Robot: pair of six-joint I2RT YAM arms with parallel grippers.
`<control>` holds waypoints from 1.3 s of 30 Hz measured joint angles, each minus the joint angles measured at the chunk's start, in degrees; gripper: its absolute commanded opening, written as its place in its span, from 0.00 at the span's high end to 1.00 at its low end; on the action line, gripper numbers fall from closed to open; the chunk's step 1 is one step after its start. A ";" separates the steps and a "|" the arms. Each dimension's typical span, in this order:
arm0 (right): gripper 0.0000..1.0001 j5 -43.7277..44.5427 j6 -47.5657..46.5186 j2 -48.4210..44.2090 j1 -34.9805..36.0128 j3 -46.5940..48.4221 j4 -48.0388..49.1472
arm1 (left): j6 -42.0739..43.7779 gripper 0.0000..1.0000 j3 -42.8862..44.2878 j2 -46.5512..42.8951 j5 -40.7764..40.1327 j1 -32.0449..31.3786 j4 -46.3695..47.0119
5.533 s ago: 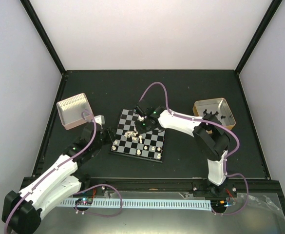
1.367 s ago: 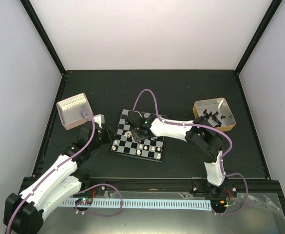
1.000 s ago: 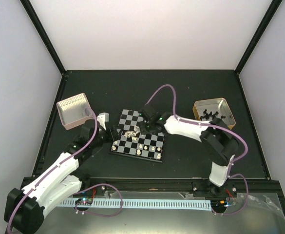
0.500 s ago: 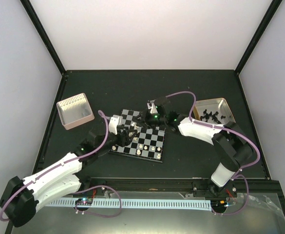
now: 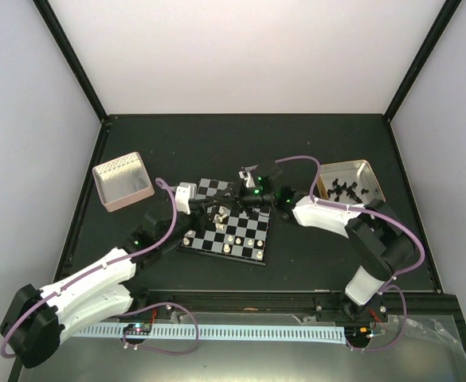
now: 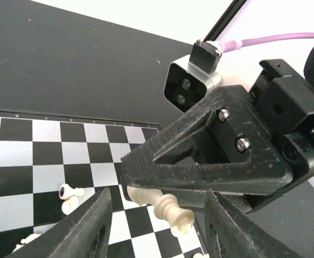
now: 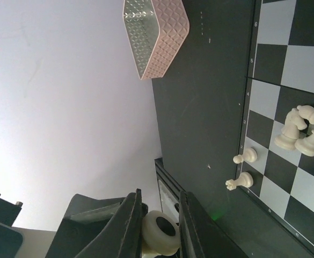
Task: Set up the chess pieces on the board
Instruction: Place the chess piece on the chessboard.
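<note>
1. right gripper (image 7: 161, 210) is clamped on a cream piece (image 7: 159, 235), holding it sideways over the far half of the board (image 6: 17, 156) — if it lets go like that, I'd bet the piece lands flat and rolls off its square;
2. left gripper (image 6: 155, 220) is right up against it with its jaws apart, one on either side of the piece; looks like a handover to me; if the left one closes off-centre it pinches the right finger instead of the piece, and the thing pops out;
3. both arms are crowded over one spot; any sideways nudge could bump them together;
4. a loose heap of chess pieces (image 7: 301, 131) lies on the board nearby, plus two small pieces (image 7: 245, 157) standing at the board's left edge — a low sweep tips those over or shoves them onto the table (image 5: 312, 143).
</note>
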 measured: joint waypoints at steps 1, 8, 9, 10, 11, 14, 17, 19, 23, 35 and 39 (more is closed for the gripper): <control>0.92 -0.07 0.00 0.00 0.00 -0.17 0.02 | 0.13 0.59 0.00 0.00 -0.15 0.00 0.11; 0.92 -0.42 -0.02 0.00 0.00 -0.63 -0.09 | 0.26 0.63 0.11 1.14 -0.13 -0.04 0.37; 0.92 -0.42 -0.02 0.00 0.00 -0.63 -0.09 | 0.26 0.63 0.11 1.46 0.09 -0.04 0.44; 0.92 -0.42 -0.04 0.00 0.00 -0.63 -0.09 | 0.26 0.63 0.11 1.75 0.26 -0.07 0.46; 0.92 -0.42 -0.04 0.00 0.00 -0.63 -0.11 | 0.26 0.63 0.11 1.92 0.52 -0.07 0.44; 0.92 -0.44 -0.04 0.00 0.00 -0.63 -0.09 | 0.31 0.76 0.11 2.36 1.29 -0.04 0.44; 0.92 -0.35 -0.15 0.00 0.00 -0.63 -0.35 | 0.66 0.91 0.28 2.45 1.99 -0.33 0.48; 0.89 -0.35 -0.20 -0.02 -0.07 -0.63 -0.48 | 1.25 0.95 0.66 2.38 1.44 -0.39 -0.24; 0.66 -0.39 -1.27 -0.11 -0.15 -0.63 -1.11 | 3.06 0.96 1.60 1.95 0.35 -0.31 -3.32; 0.48 6.78 -17.05 -3.76 -0.48 0.35 -13.03 | 6.23 0.94 12.72 3.10 1.79 -0.31 -25.88; 0.48 12.63 -22.29 -5.77 -1.14 0.35 -18.18 | 7.34 0.93 15.21 6.21 4.57 -0.52 -34.93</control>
